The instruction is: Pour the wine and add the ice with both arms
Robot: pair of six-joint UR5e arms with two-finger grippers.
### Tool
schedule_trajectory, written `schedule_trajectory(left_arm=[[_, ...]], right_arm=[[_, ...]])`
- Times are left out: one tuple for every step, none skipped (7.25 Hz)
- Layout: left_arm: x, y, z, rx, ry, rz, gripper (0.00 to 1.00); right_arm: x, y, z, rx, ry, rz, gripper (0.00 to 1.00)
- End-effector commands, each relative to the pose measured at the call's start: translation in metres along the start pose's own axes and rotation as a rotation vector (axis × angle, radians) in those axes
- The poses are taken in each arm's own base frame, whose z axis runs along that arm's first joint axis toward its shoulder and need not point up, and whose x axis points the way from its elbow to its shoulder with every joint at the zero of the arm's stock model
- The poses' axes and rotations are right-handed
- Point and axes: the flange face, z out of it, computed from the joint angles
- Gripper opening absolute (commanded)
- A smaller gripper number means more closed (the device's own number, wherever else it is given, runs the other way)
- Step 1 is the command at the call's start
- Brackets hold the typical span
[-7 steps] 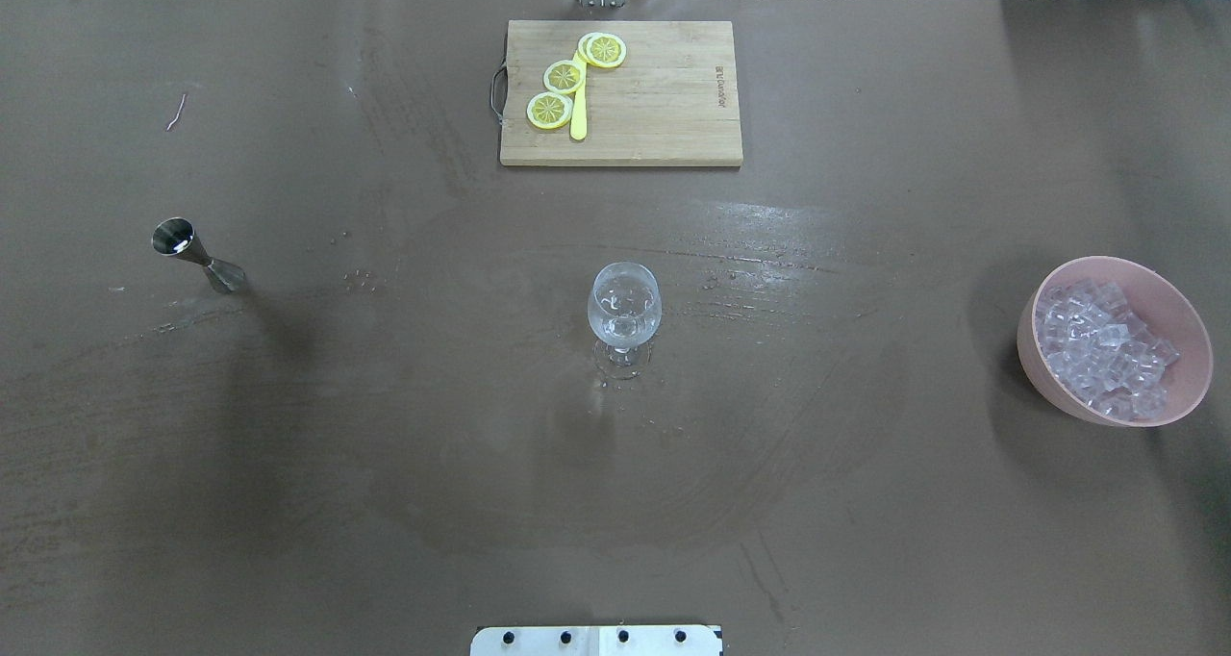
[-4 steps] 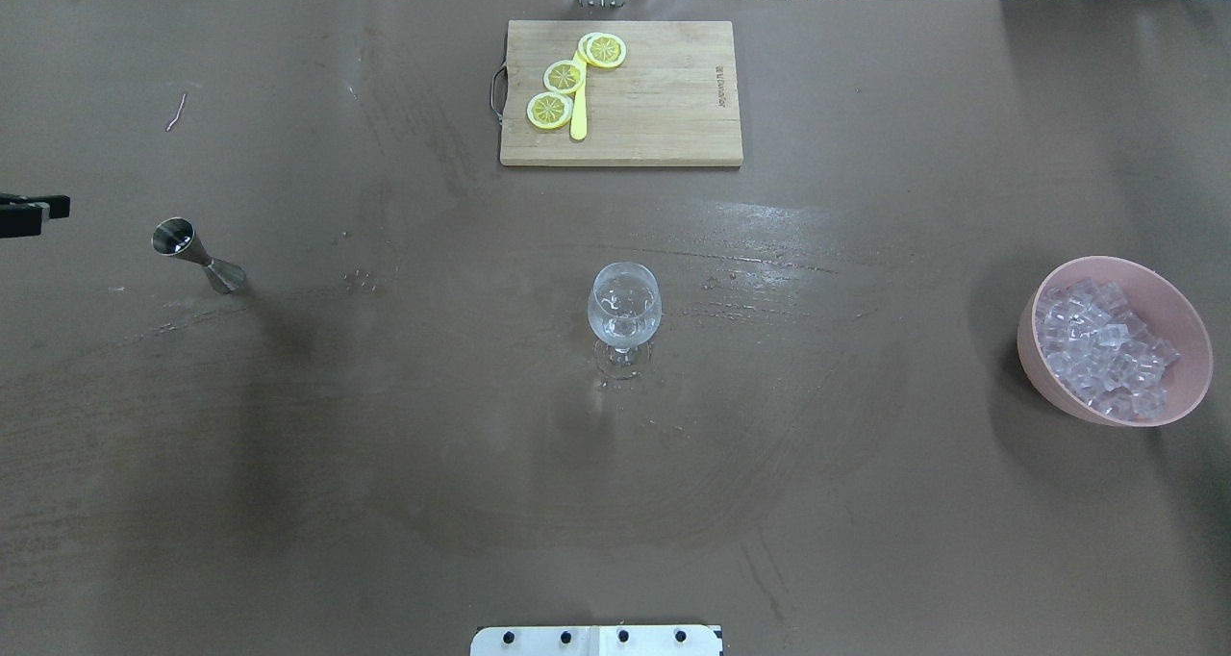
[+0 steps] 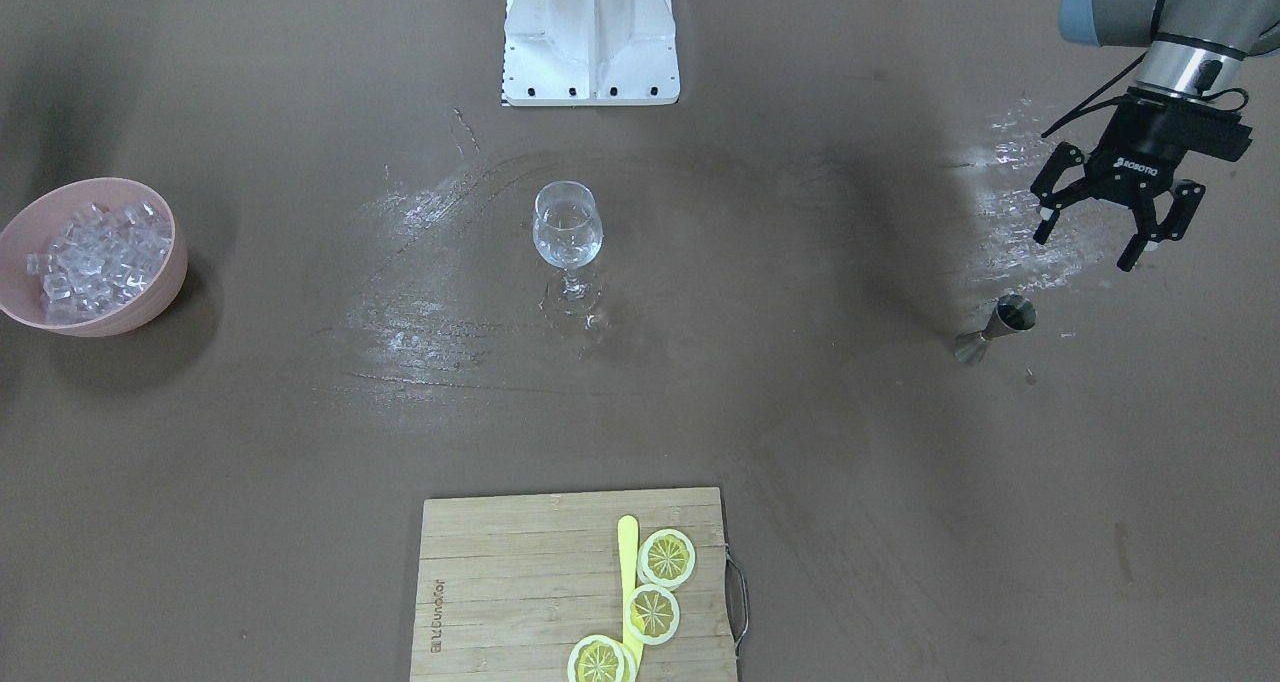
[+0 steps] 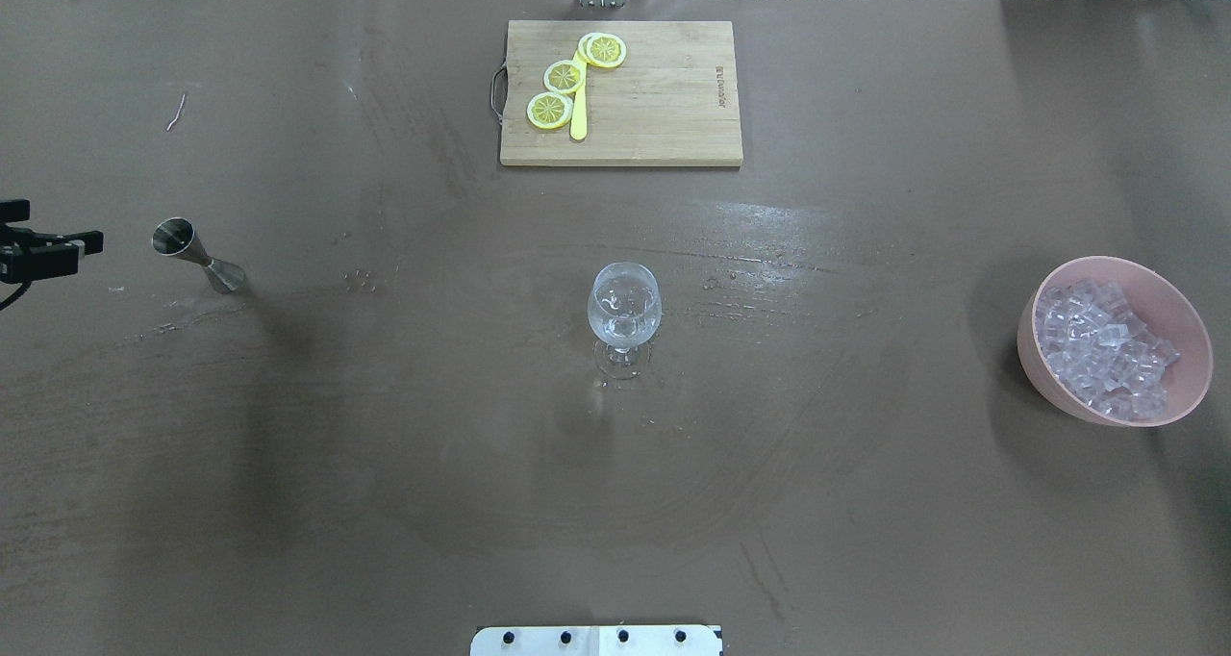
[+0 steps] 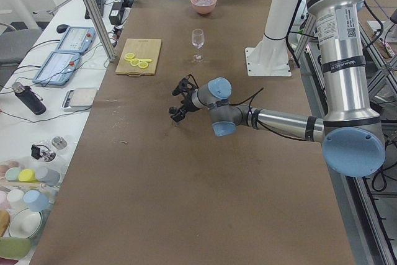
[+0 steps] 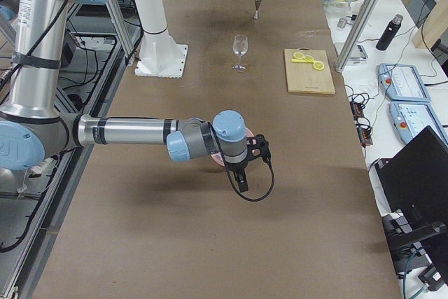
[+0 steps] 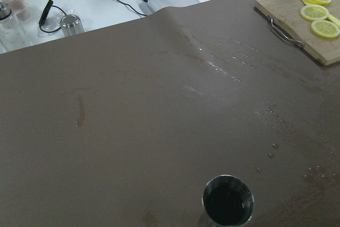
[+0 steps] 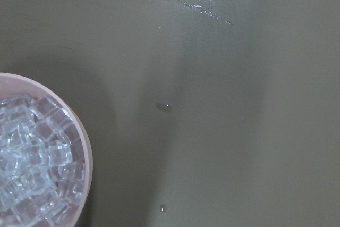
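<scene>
My left gripper (image 3: 1085, 250) is open and empty, hanging above the table just behind a small steel jigger (image 3: 995, 327). In the overhead view the gripper (image 4: 60, 231) is at the left edge, beside the jigger (image 4: 197, 257). The left wrist view looks down into the jigger's dark cup (image 7: 228, 200). A clear wine glass (image 4: 624, 310) stands mid-table, and I cannot make out any wine in it. Clear ice cubes (image 4: 1101, 348) fill a pink bowl (image 4: 1034, 348) at the right. My right gripper (image 6: 245, 173) hangs beside that bowl, and it is open. The ice (image 8: 32, 163) also shows in the right wrist view.
A wooden cutting board (image 4: 664, 108) with four lemon slices (image 4: 565, 76) and a yellow stick lies at the far middle. The white robot base (image 3: 590, 32) stands at the near edge. Wet streaks and drops mark the brown mat around the glass.
My left gripper has come into the overhead view from the left edge and moved toward the jigger. The glass, the bowl and the board have not moved.
</scene>
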Motion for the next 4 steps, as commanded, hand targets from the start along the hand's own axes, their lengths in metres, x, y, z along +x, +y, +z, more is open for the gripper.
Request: schedule_trajectory(left_arm=[[0.020, 0.019, 0.012, 0.017, -0.032, 0.026, 0.99], [0.029, 0.027, 0.017, 0.028, -0.042, 0.030, 0.99], [0.038, 0.035, 0.023, 0.044, -0.058, 0.022, 0.99], [0.043, 0.045, 0.030, 0.057, -0.077, 0.028, 0.99]], right_arm=[[0.001, 0.001, 0.001, -0.002, 0.000, 0.002, 1.00], [0.000, 0.001, 0.001, -0.003, -0.001, 0.000, 1.00], [0.000, 0.001, 0.001, -0.003, -0.002, 0.002, 1.00], [0.001, 0.001, 0.001, -0.002, 0.000, 0.002, 1.00]])
